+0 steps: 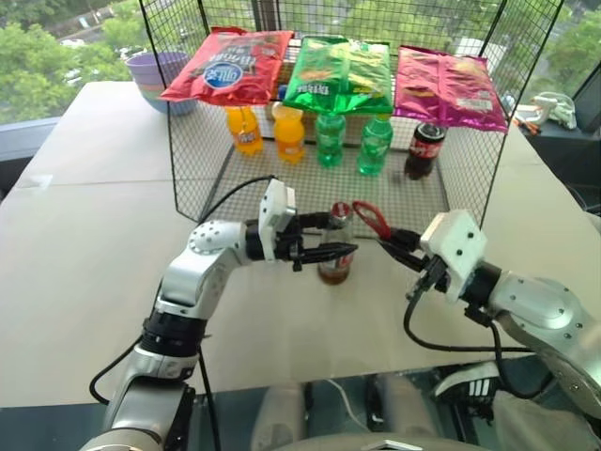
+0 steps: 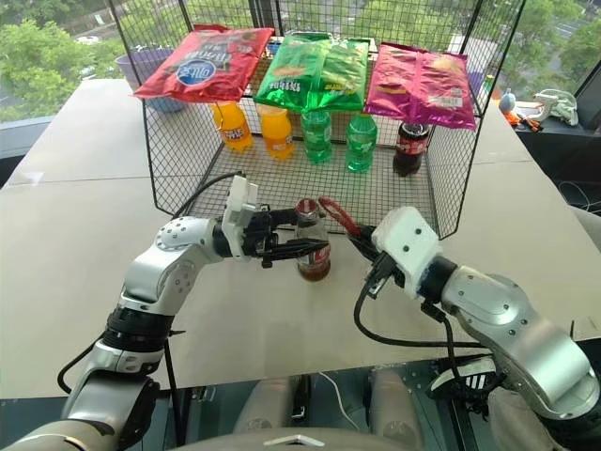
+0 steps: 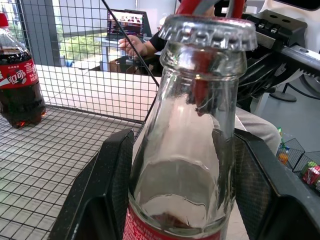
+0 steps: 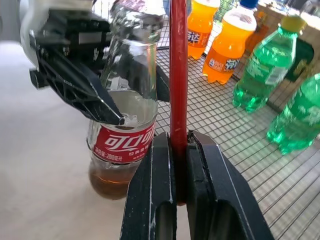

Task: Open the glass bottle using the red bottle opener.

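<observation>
A pale counter [image 1: 84, 235] fills the frame, with windows and green trees at the upper edge; a wire rack [image 1: 188, 160] at upper centre holds snack bags and plastic bottles; the glass bottle [image 1: 335, 246], clear with a red label, a little brown cola and its cap on, stands at centre, clasped by the left pincer [image 1: 324, 237]; the right pincer [image 4: 181, 165] is clamped on the red bottle opener [image 4: 178, 75], just right of the bottle's top.
</observation>
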`<state>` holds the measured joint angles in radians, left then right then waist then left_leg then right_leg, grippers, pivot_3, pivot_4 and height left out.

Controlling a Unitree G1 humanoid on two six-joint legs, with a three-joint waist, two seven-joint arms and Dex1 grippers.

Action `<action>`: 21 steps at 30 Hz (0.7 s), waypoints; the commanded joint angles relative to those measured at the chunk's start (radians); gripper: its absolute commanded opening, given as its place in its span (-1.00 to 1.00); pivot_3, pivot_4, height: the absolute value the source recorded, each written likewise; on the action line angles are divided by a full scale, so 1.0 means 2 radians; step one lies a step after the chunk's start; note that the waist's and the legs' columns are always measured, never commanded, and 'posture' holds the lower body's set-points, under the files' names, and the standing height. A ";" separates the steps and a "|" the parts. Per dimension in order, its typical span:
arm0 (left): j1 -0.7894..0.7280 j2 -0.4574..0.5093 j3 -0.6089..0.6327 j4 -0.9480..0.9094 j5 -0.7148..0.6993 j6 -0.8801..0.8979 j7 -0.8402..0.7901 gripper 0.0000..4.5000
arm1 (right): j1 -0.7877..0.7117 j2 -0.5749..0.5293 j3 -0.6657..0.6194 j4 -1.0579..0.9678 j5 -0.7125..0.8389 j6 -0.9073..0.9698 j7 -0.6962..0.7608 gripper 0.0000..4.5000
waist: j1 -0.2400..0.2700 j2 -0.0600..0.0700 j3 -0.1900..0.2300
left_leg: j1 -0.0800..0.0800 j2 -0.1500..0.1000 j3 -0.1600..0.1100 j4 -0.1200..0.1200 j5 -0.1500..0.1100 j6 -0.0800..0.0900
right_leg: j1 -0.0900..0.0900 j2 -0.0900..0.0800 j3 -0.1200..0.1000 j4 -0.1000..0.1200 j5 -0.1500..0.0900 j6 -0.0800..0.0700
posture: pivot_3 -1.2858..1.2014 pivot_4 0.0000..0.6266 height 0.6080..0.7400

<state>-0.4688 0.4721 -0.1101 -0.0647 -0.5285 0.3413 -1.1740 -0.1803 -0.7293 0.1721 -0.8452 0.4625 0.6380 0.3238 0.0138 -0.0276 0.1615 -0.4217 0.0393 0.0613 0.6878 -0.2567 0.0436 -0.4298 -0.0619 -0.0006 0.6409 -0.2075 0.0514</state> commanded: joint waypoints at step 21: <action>-0.023 -0.002 0.009 -0.003 -0.009 0.020 0.003 -0.03 | -0.014 0.025 0.137 0.094 -0.416 -0.230 0.006 -1.00 | 0.000 0.000 0.000 | 0.000 0.000 0.003 0.000 0.000 0.000 | 0.000 0.000 0.000 0.000 0.000 0.000 | 0.03 -0.52 1.00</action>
<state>-0.4882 0.4763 -0.1075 -0.0484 -0.5281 0.3683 -1.1834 -0.2304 -0.6828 0.3933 -0.6519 -0.3270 0.2264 0.3137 0.0136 -0.0279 0.1610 -0.4205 0.0392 0.0674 0.6878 -0.2565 0.0433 -0.4295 -0.0619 -0.0004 0.6413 -0.2076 0.0515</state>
